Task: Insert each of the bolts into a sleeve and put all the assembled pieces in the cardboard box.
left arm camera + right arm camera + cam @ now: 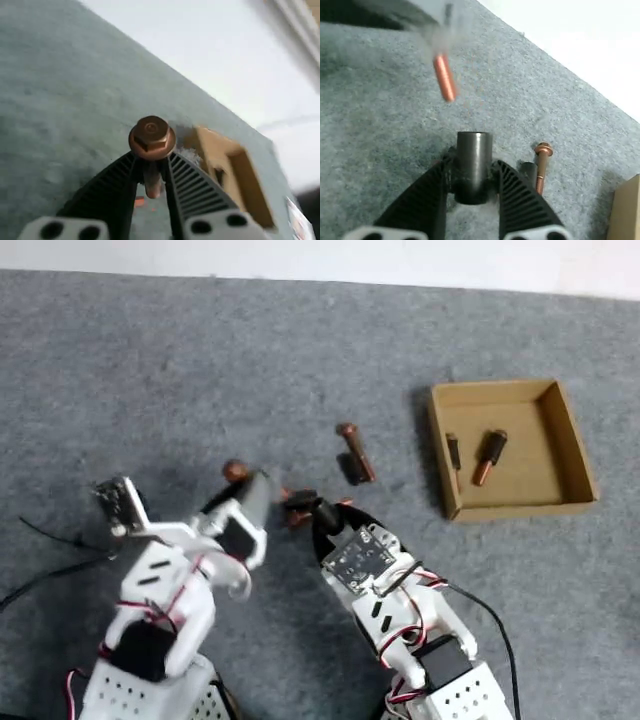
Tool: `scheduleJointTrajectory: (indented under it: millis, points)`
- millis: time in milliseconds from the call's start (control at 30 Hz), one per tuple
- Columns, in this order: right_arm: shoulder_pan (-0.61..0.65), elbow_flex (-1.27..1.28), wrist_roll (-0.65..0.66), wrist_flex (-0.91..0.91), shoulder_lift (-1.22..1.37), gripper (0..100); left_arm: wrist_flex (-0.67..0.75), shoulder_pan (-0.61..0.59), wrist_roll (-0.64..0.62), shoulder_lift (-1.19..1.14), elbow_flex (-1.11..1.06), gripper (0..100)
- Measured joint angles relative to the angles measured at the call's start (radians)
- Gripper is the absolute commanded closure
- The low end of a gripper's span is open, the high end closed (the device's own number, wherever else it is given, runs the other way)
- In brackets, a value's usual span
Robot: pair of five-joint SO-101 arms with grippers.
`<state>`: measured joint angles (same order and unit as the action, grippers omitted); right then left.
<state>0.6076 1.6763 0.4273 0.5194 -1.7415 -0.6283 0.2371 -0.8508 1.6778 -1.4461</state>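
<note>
My left gripper (pixel 151 162) is shut on a copper bolt (pixel 151 138), hex head toward the camera, held above the grey carpet. In the high view this bolt (pixel 236 471) and the left gripper (pixel 252 496) sit just left of my right gripper (pixel 306 506). My right gripper (pixel 472 170) is shut on a black sleeve (pixel 472 162), open end up. The held bolt's shank (pixel 444 78) hangs a little beyond the sleeve. A loose bolt (pixel 356 450) lies on the carpet beside a black sleeve (pixel 350 471). The cardboard box (pixel 563 425) holds an assembled piece (pixel 489 455).
A thin dark piece (pixel 453 454) also lies in the box, near its left wall. The box stands on the right of the carpet, with open carpet between it and the grippers. A white surface borders the carpet's far edge (pixel 400 260).
</note>
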Motion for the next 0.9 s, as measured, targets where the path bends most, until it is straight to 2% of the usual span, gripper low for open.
scheduleJointTrajectory:
  millis: [67,300,467,600,733,900]
  points:
    - [0.0,0.0,0.0,0.0,0.0,99.4,0.044,-0.069,0.003,-0.106,0.018,100]
    - [0.0,0.0,0.0,0.003,0.0,99.4,0.222,-0.149,0.068,-0.72,0.198,100]
    - [0.0,0.0,0.0,0.017,0.0,99.4,0.255,-0.269,0.071,-1.221,0.422,100]
    - [0.0,0.0,0.0,0.017,-0.002,99.4,0.259,-0.308,0.069,-1.551,0.592,100]
    - [0.0,0.0,0.0,0.017,-0.002,99.4,0.267,-0.341,0.069,-1.745,0.706,100]
    - [0.0,0.0,0.0,0.017,-0.002,99.4,0.265,-0.351,0.069,-1.812,0.75,100]
